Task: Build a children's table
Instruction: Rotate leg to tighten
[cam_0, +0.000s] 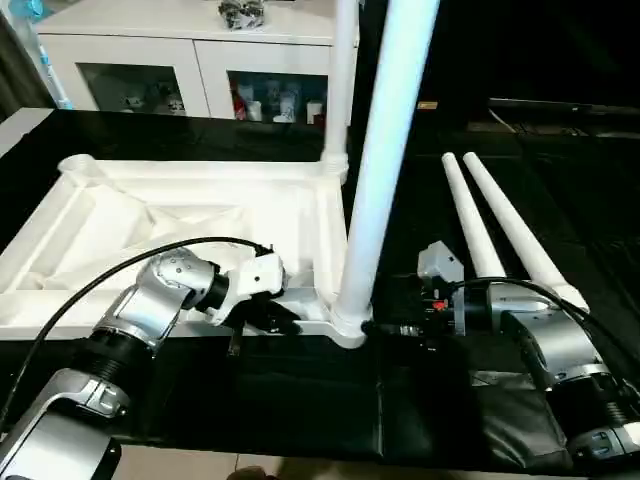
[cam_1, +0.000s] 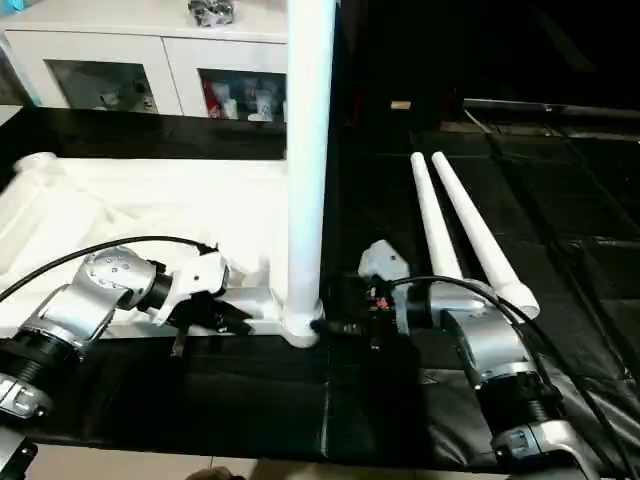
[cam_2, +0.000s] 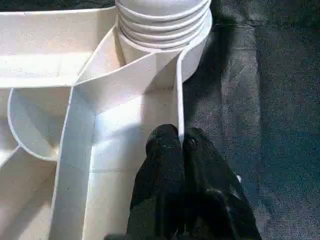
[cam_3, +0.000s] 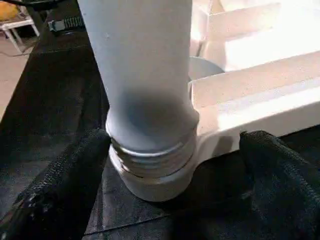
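Table top (cam_0: 180, 225) lies underside-up, centre-left of frame, on the black-covered bench (cam_0: 300, 400). Two legs stand in sockets: near leg (cam_0: 385, 150) at the top's lower-right corner, centre of frame; far leg (cam_0: 340, 90) behind it, upper centre. Near leg's threads (cam_3: 150, 157) show above the socket rim, so judged not fully seated. Two loose legs (cam_0: 500, 225) lie side by side on the bench, right of frame, well apart from the top.

L hand (cam_2: 181, 145): fingers together, clamped on the thin rim wall (cam_2: 178, 90) of the top just beside the near socket, apparently steadying it. R hand (cam_3: 175, 145): fingers wide apart, one either side of the near leg's base, not gripping.

Step in hand: screwing in near leg. Next move calls for R hand to close on the leg base and turn it while L hand holds the top. White cabinet (cam_0: 180, 60) upper left.
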